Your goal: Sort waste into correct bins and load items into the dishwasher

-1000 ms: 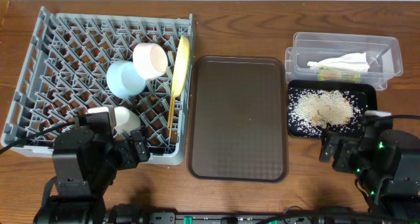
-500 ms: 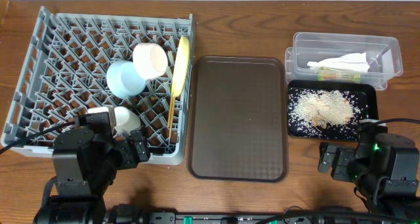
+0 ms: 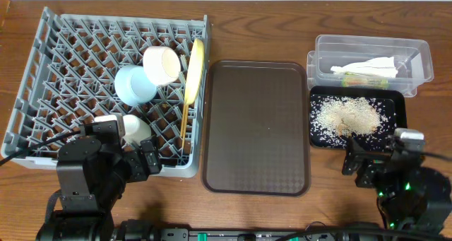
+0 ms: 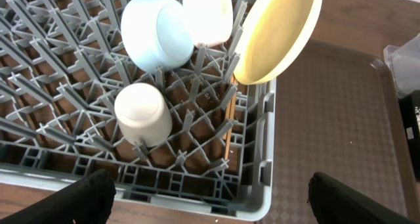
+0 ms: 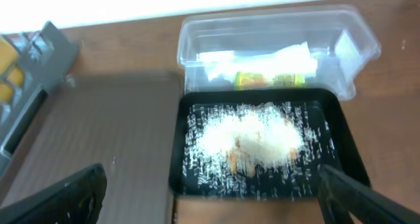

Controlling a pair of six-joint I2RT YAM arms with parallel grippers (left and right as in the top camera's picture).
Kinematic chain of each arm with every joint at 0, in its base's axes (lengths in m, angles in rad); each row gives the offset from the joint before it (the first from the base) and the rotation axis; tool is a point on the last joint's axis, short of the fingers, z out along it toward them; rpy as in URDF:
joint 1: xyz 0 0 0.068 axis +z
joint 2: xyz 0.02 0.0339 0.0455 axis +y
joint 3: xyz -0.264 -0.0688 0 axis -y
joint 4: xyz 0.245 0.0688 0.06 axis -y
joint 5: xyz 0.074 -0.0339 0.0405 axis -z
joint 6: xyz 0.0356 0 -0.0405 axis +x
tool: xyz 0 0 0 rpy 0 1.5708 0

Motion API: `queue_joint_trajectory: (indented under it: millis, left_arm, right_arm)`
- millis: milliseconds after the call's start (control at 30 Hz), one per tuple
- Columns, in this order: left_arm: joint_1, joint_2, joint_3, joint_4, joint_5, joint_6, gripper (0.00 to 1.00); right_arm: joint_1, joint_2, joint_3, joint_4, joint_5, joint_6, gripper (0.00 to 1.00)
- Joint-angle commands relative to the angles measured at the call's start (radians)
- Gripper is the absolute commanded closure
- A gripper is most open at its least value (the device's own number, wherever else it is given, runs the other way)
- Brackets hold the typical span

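The grey dish rack (image 3: 42, 71) holds the yellow plate (image 3: 195, 70) on edge, the light blue bowl (image 3: 134, 85), the white bowl (image 3: 162, 64), the small white cup (image 3: 136, 129) and the chopsticks (image 3: 185, 121). In the left wrist view the plate (image 4: 279, 30), blue bowl (image 4: 156, 32), cup (image 4: 142, 112) and chopsticks (image 4: 229, 122) show. The clear tub (image 3: 420, 57) holds the napkin (image 3: 371, 66) and sachet (image 3: 360, 78). The black tray (image 3: 399, 103) holds rice scraps (image 3: 349, 117). My left gripper (image 4: 210, 201) is open at the rack's front edge. My right gripper (image 5: 210, 194) is open before the black tray (image 5: 180, 145).
The brown serving tray (image 3: 256, 126) lies between the rack and the bins and has nothing on it. Both arm bases sit at the table's front edge. Bare wooden table surrounds the rack and bins.
My right arm has shifted a little near the black tray's front edge, first back and then forward. The left arm and all objects have not moved.
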Motion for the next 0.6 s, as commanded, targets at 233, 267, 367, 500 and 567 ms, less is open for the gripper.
queue_joint_trajectory:
  millis: [233,267,367,500,567]
  left_arm:
    - [0.007,0.000,-0.008,0.000,-0.009,0.013,0.03]
    - [0.007,0.000,-0.008,0.000,-0.009,0.013,0.03]
    - [0.007,0.000,-0.008,0.000,-0.008,0.013,0.03]
    - [0.007,0.000,-0.008,0.000,-0.009,0.013,0.03]
    - [0.007,0.000,-0.008,0.000,-0.008,0.013,0.03]
  right_arm:
    - [0.079,-0.232,-0.350,0.452,-0.005,-0.018,0.01]
    - [0.080,-0.243,-0.376,0.494,-0.005,-0.018,0.01]
    - [0.082,-0.282,-0.467,0.634,-0.002,-0.018,0.01]
    - [0.080,-0.333,-0.575,0.787,0.000,-0.051,0.01]
    - [0.075,-0.354,-0.622,0.855,0.003,-0.060,0.01]
